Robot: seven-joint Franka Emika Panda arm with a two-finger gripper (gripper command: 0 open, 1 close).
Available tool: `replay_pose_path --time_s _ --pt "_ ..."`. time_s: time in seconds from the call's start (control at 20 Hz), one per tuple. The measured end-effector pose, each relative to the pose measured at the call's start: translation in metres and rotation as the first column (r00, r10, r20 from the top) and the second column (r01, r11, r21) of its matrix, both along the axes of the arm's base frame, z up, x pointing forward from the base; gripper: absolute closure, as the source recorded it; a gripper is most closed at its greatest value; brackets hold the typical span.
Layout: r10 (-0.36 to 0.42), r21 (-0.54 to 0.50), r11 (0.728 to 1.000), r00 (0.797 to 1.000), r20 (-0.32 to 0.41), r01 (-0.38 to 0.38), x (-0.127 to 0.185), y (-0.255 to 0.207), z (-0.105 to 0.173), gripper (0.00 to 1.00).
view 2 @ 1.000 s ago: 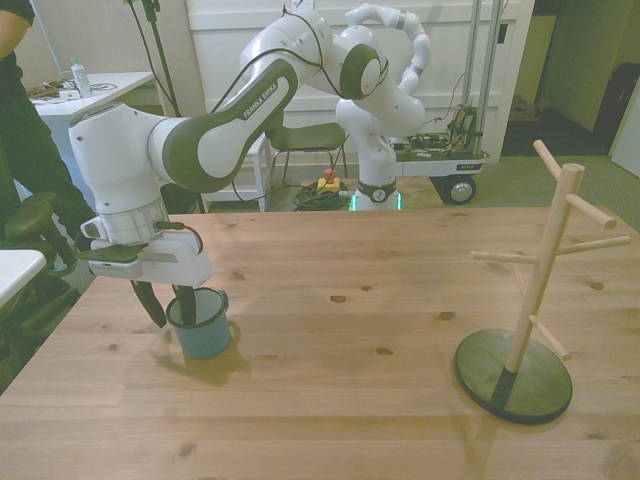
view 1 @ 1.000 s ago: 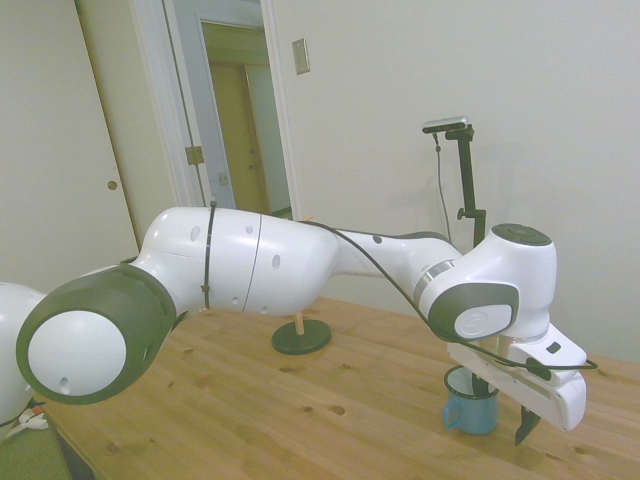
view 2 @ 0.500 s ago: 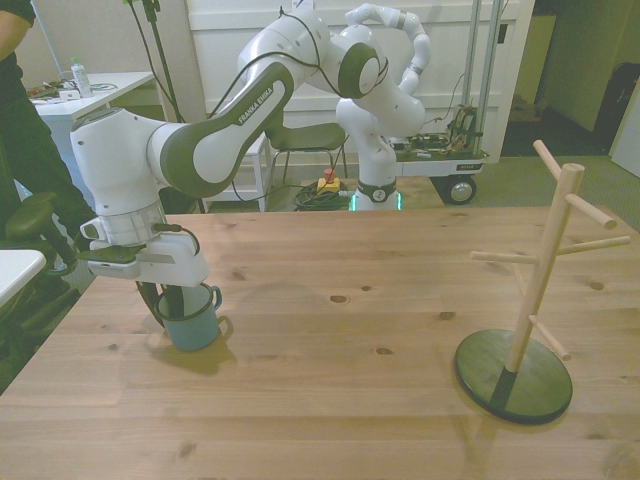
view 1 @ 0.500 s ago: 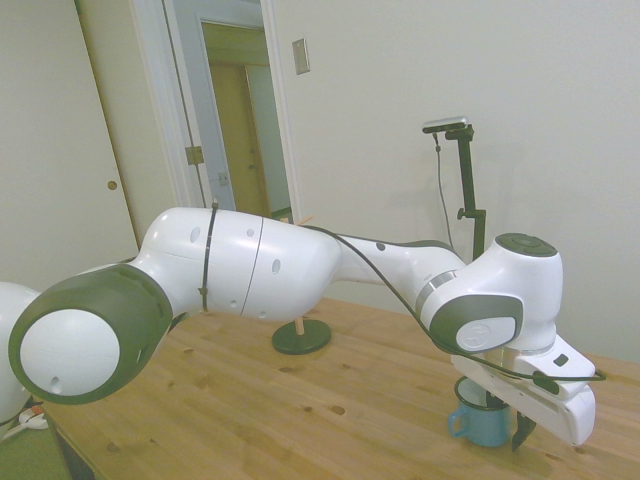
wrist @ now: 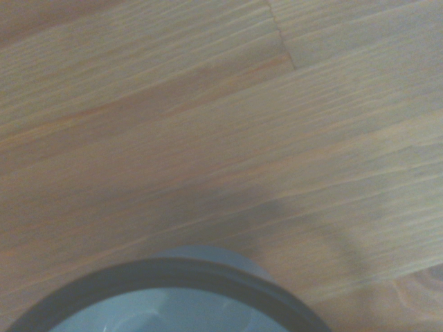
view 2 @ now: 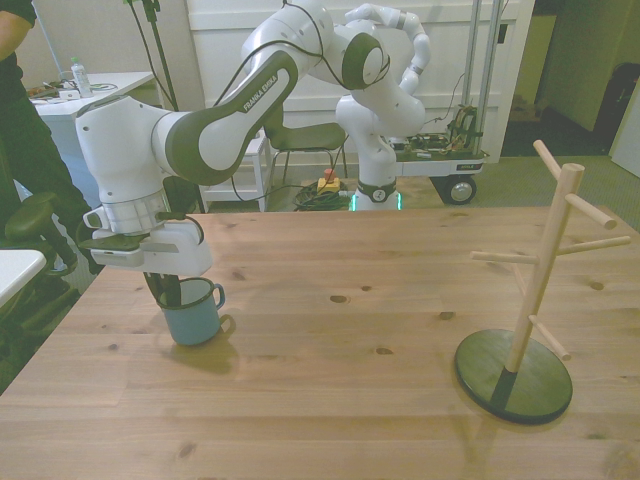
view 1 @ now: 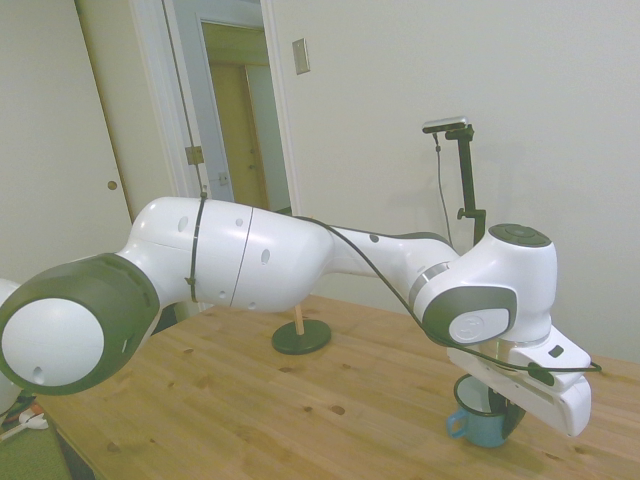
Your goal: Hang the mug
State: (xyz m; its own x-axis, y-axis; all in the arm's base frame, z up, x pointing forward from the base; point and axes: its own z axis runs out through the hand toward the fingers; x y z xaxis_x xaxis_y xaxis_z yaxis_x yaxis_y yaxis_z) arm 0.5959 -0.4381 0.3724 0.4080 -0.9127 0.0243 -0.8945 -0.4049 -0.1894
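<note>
Mug (view 2: 194, 312) seen upright on surface (view 2: 350, 400), near the front view's left edge. Its rim is gripped by tool (view 2: 166, 291), one finger inside. Peg stand (view 2: 535, 290) well apart.

Robotics lab: second robot arm (view 2: 385, 60), equipment cart (view 2: 450, 160).

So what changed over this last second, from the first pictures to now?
The gripper closed its jaws on the mug wall, one inside, one outside, and the mug still rests upright on the table. The peg stand stayed put.
</note>
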Motion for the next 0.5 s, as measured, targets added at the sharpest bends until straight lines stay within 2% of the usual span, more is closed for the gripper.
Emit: replay_pose_path --time_s 0.1,0.2,0.5 --pt "0.003 -0.006 1.0 1.0 0.011 -0.003 -0.001 0.005 0.009 1.0" --pt "0.008 -0.015 1.0 1.0 0.03 -0.008 -0.005 0.011 0.03 1.0" --pt "0.059 -0.065 0.996 0.994 0.095 -0.053 -0.021 0.042 0.128 1.0"
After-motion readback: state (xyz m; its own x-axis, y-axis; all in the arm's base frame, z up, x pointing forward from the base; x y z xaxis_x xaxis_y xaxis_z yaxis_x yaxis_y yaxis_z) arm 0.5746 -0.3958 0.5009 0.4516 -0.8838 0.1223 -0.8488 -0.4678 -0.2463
